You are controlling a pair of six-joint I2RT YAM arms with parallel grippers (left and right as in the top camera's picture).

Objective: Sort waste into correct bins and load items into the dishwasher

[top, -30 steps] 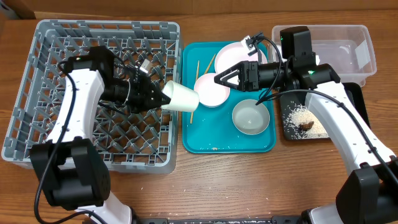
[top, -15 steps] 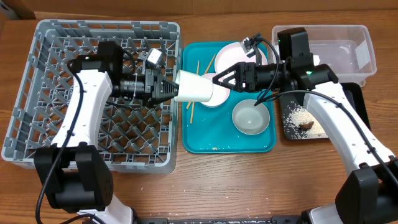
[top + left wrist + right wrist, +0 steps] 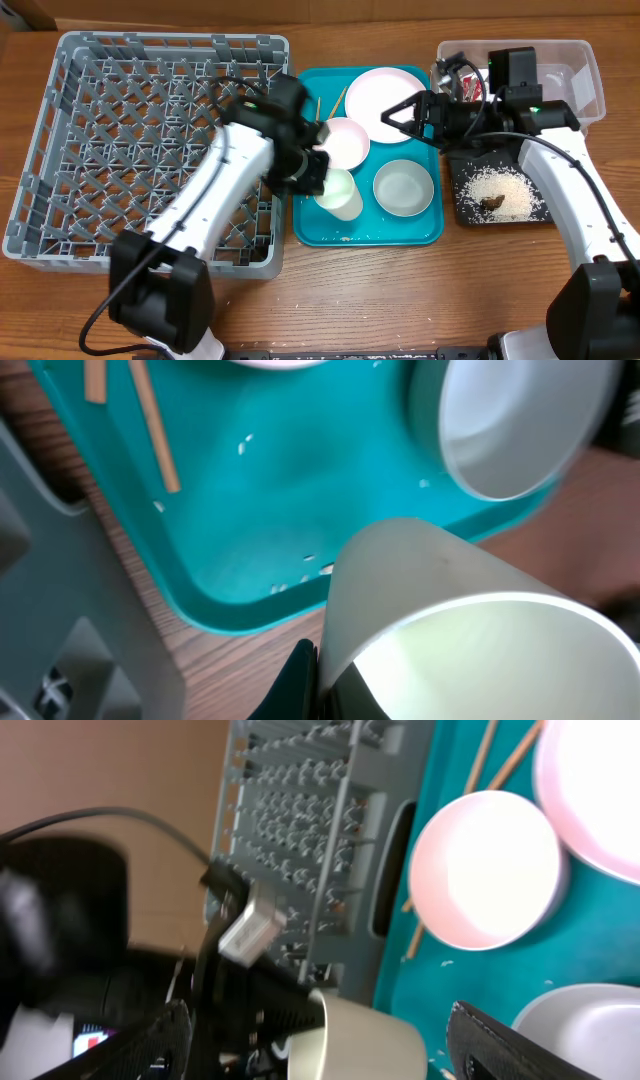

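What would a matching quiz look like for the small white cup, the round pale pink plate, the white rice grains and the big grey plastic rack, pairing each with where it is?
1. small white cup
2. round pale pink plate
3. white rice grains
4. grey plastic dish rack

A. in the shallow black tray
B. held by the left gripper
C. lying on the teal tray
D. left of the teal tray, seen from overhead

Pairs: 1-B, 2-C, 3-A, 4-D

Smooth matt white cup (image 3: 440, 590) sitting in left gripper (image 3: 322, 178). Glossy plastic teal tray (image 3: 270, 500) lying beneath it, wooden chopsticks (image 3: 155, 425) beyond, matt grey plastic dish rack (image 3: 120, 130) beside.
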